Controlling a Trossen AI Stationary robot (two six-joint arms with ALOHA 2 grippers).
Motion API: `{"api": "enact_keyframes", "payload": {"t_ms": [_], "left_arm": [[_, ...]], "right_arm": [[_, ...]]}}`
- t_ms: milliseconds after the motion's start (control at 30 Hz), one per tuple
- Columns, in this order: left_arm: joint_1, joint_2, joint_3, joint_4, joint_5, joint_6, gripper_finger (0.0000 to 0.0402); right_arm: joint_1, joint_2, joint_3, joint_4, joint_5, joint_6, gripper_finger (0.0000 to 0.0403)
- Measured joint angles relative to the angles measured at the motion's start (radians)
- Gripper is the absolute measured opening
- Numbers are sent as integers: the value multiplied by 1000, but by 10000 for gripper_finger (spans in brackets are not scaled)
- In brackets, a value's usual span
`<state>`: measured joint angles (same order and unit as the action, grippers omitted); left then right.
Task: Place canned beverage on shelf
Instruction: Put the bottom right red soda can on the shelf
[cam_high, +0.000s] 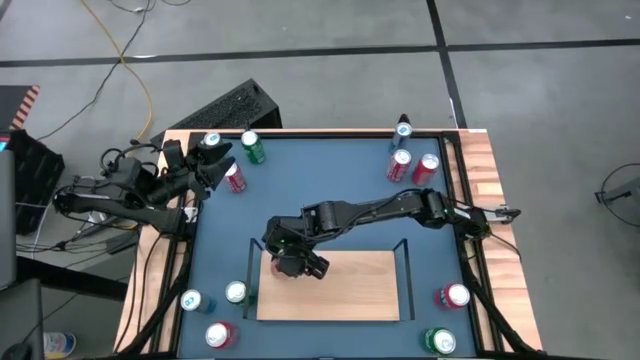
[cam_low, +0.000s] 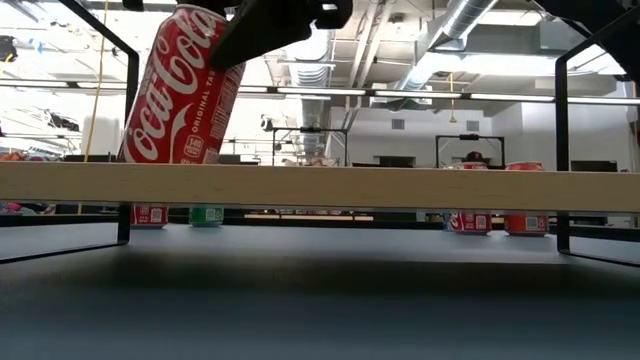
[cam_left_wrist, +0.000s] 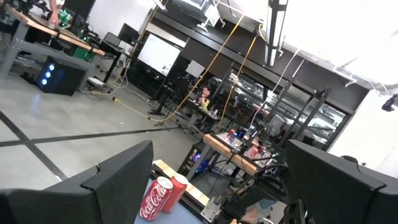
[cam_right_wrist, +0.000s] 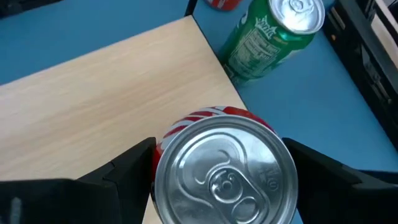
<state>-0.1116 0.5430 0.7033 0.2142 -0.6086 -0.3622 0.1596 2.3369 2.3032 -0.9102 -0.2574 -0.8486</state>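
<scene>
The light-wood shelf (cam_high: 345, 287) with black end rails stands on the blue table near its front edge. My right gripper (cam_high: 290, 264) is over the shelf's far left corner, shut on a red Coca-Cola can (cam_low: 185, 85), whose silver top fills the right wrist view (cam_right_wrist: 227, 169). My left gripper (cam_high: 214, 160) is open and empty at the table's far left. It is beside a red can (cam_high: 236, 178), a green can (cam_high: 252, 147) and a blue can (cam_high: 210, 142), which all stand on the table. My right gripper pinches the red can's side wall just under its top rim (cam_right_wrist: 163, 155) between its two fingers (cam_right_wrist: 127, 168), coming from above. The can is tilted in the low view. The board's front edge hides its base (cam_low: 140, 155), so I cannot tell whether it touches the shelf.
A green can (cam_right_wrist: 273, 37) stands on the table close to the shelf's left edge, with more cans at the near left (cam_high: 218, 335). Two red cans (cam_high: 412, 166) and a blue one stand at the far right. A red can (cam_high: 453, 296) and a green can (cam_high: 440, 342) stand at the near right.
</scene>
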Motion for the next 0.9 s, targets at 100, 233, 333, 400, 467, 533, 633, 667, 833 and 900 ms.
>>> {"api": "enact_keyframes", "payload": {"t_ms": [100, 233, 333, 400, 467, 533, 633, 667, 833, 900], "left_arm": [[0, 0, 0, 0, 1, 0, 352], [0, 0, 0, 0, 1, 0, 352], [0, 0, 0, 0, 1, 0, 352], [0, 0, 0, 0, 1, 0, 352], [0, 0, 0, 0, 1, 0, 352], [0, 0, 0, 0, 1, 0, 352], [0, 0, 0, 0, 1, 0, 352], [0, 0, 0, 0, 1, 0, 352], [0, 0, 0, 0, 1, 0, 352], [0, 0, 0, 0, 0, 0, 352]], "right_arm": [[0, 3, 0, 21, 3, 5, 318], [0, -2, 0, 20, 10, 20, 318], [0, -2, -1, 21, 2, 42, 318], [-1, -2, -1, 21, -6, 53, 318], [0, -2, -2, 21, -12, 49, 318], [0, -2, -2, 23, -17, 33, 318], [0, -2, -2, 40, -5, 10, 318], [0, -2, -2, 43, -4, -3, 318], [-1, -2, -3, 77, -4, -73, 317], [-1, -2, -3, 78, -4, -73, 317]]}}
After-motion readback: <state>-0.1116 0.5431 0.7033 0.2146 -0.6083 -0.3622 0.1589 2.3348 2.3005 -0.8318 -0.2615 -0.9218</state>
